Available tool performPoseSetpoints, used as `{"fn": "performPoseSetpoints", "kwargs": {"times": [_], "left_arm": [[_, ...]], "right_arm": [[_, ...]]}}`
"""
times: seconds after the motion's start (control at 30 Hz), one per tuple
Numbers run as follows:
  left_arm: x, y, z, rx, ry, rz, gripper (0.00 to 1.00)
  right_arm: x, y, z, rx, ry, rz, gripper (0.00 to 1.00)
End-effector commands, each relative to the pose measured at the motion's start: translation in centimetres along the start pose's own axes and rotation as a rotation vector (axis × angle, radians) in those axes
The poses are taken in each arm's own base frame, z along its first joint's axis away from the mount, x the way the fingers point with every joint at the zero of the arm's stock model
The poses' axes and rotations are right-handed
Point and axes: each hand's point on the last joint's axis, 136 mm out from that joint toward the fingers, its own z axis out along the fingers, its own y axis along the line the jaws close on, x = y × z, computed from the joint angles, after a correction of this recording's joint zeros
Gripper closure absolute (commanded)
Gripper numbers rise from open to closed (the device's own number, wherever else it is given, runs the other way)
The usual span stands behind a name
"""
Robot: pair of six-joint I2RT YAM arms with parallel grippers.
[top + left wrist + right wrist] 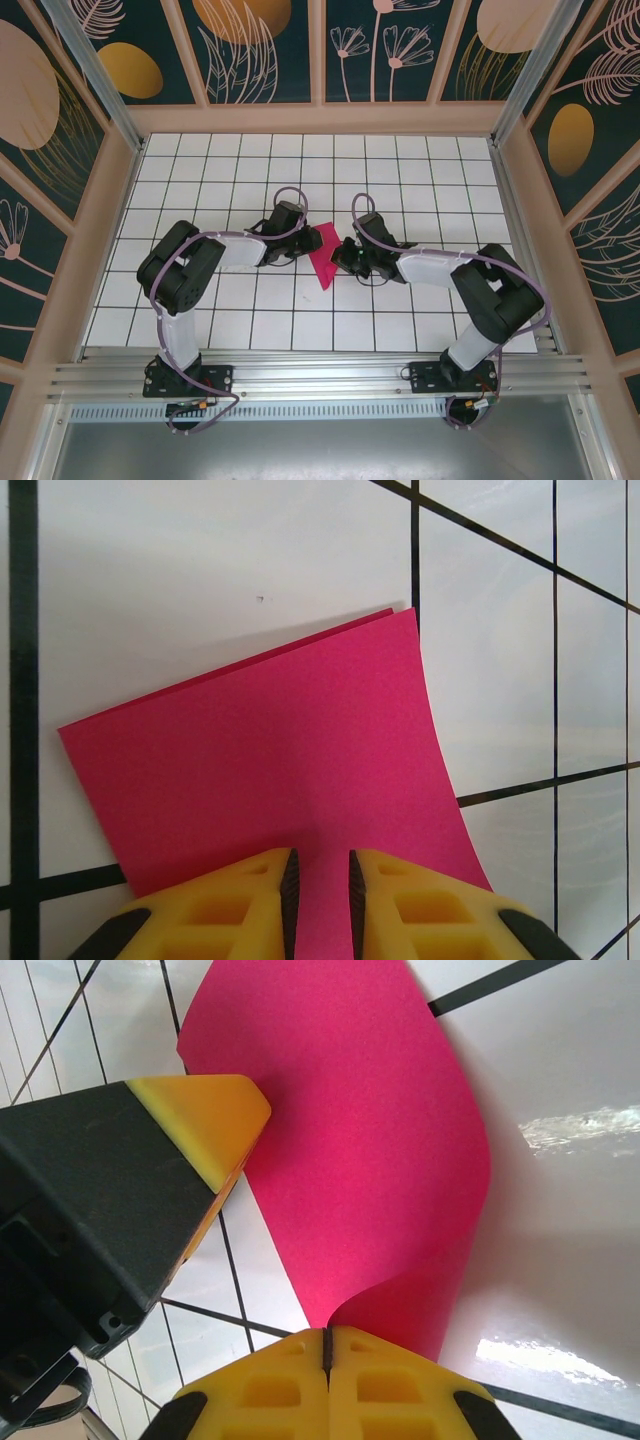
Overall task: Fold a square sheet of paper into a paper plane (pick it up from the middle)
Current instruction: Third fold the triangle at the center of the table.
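Note:
The square sheet of paper [325, 258] is magenta-pink and lies on the white tiles between the two grippers. In the left wrist view the square sheet of paper [300, 750] shows two layers along its far edge, folded over. My left gripper [320, 855] sits low over its near part, jaws a narrow gap apart with pink showing between them. My right gripper [327, 1332] is shut on the curled-up near edge of the square sheet of paper [360, 1130]. A yellow fingertip [205, 1120] of the left gripper rests at the sheet's left edge. From above, left gripper [308, 243] and right gripper [343, 250] face each other.
The white gridded table [250, 170] is boxed in by wooden frame walls [110, 210] at the left, right and back. An aluminium rail [320, 375] carrying both arm bases runs along the near edge. Open tiles lie behind and in front of the grippers.

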Motion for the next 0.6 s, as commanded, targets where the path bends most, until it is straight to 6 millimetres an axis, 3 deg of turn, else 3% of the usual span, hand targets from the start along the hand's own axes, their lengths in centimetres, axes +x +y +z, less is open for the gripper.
{"fn": "performPoseSetpoints", "kwargs": {"times": [0.0,0.57], "left_arm": [[1.4,1.4,0.7,-0.04,0.058,0.003,0.77],[1.7,1.3,0.8,-0.031,0.069,0.001,0.77]], "right_arm": [[-1.0,1.4,0.3,-0.043,-0.019,-0.023,0.96],[-1.5,1.6,1.7,-0.076,-0.013,-0.026,0.96]]}}
